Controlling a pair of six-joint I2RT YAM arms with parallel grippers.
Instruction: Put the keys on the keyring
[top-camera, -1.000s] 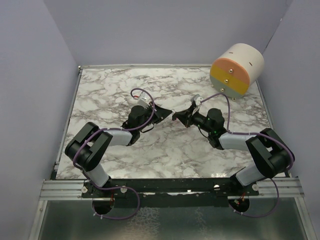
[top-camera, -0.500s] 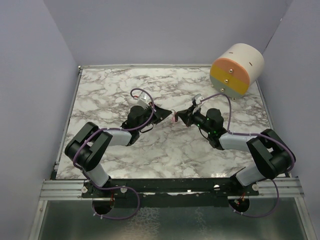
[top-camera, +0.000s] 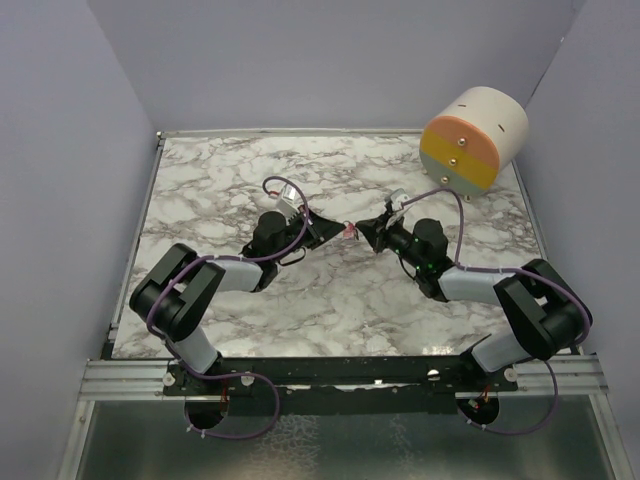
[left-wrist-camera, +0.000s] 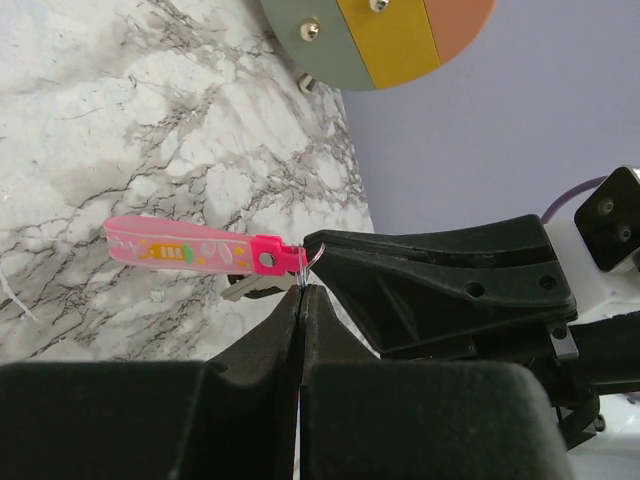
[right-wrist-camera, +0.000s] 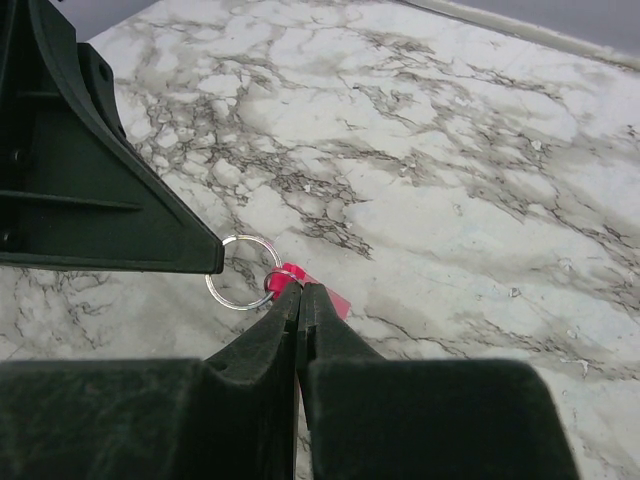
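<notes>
- Top external view: marble-patterned surface (top-camera: 230, 180) with lilac walls on three sides.
- Left pincer (top-camera: 339, 229) and right pincer (top-camera: 359, 231) meet tip to tip at mid-surface. The left one reaches in from 9 o'clock, the right one from 3 o'clock.
- Keyring (top-camera: 349, 231): a small pink fleck between the two tips, too small here for detail.
- Cream cylinder (top-camera: 475, 140) lies on its side at 1 o'clock, well apart from the arms. Its round face is banded peach, yellow and grey-green.
- Left wrist view: the left pincer's fingers are pressed together, and the thin wire of the metal ring (left-wrist-camera: 313, 257) runs down into their tips, so it is clamped on the ring.
- Pink strip (left-wrist-camera: 185, 250) of the keyring sticks out level toward 9 o'clock, held clear above the surface.
- Key (left-wrist-camera: 252, 289): a silvery-grey sliver just beneath the strip's red end, beside the left fingertips. Whether it is threaded on the ring cannot be told.
- The right pincer's black tip touches the ring from 3 o'clock.
- Right wrist view: the right pincer's fingers are together, clamped on the strip's red end, with red showing on either side of the tips.
- The ring stands out at 10 o'clock from those tips, its far edge touching the left pincer's point.
</notes>
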